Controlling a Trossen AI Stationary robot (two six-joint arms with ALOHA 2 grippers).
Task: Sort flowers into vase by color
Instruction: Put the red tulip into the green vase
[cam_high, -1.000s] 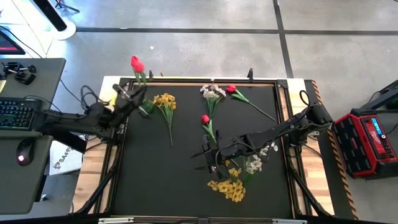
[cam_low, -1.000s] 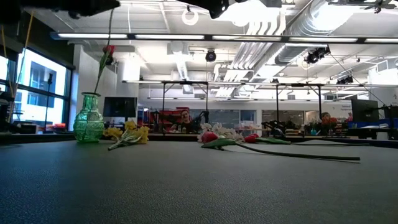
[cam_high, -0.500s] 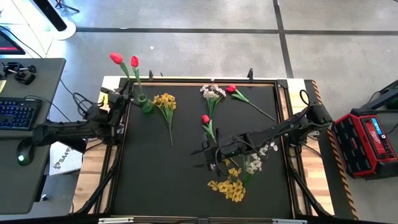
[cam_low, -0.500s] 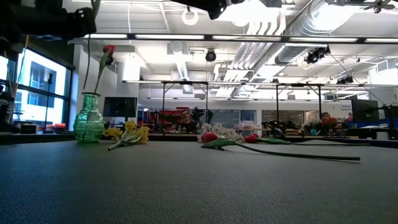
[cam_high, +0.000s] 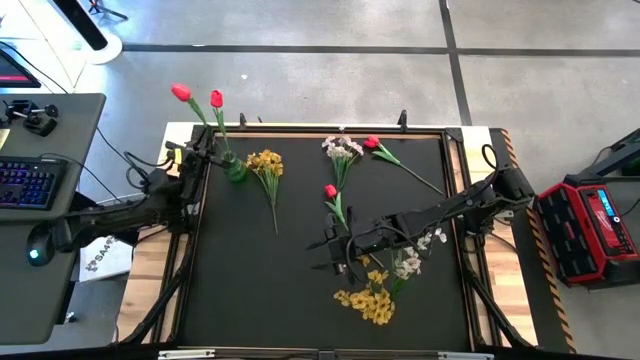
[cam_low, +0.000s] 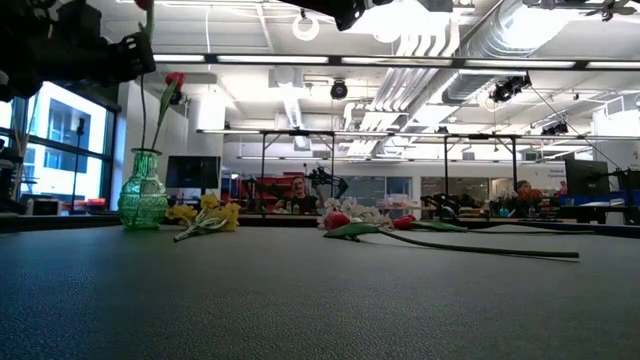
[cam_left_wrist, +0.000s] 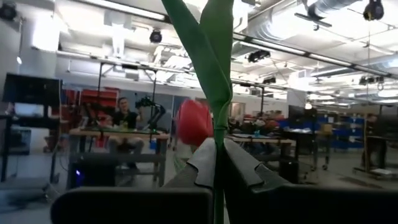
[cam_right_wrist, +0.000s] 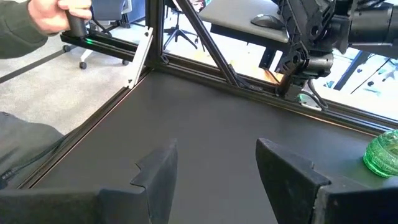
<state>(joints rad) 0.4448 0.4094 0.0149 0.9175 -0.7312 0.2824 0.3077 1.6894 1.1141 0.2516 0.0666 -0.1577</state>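
Altogether, four red tulips, two yellow sprays, two whitish sprays.

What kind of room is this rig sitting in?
Likely a robotics lab or workshop: exposed ceiling ducts, rows of framed workbenches with people seated behind, and a keyboard beside the table.

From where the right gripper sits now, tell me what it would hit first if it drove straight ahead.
The open right gripper points across bare mat toward the table's left edge. Nothing lies in that line on the mat. It would probably first meet the frame rail there, near the left arm; the green vase sits off to one side.
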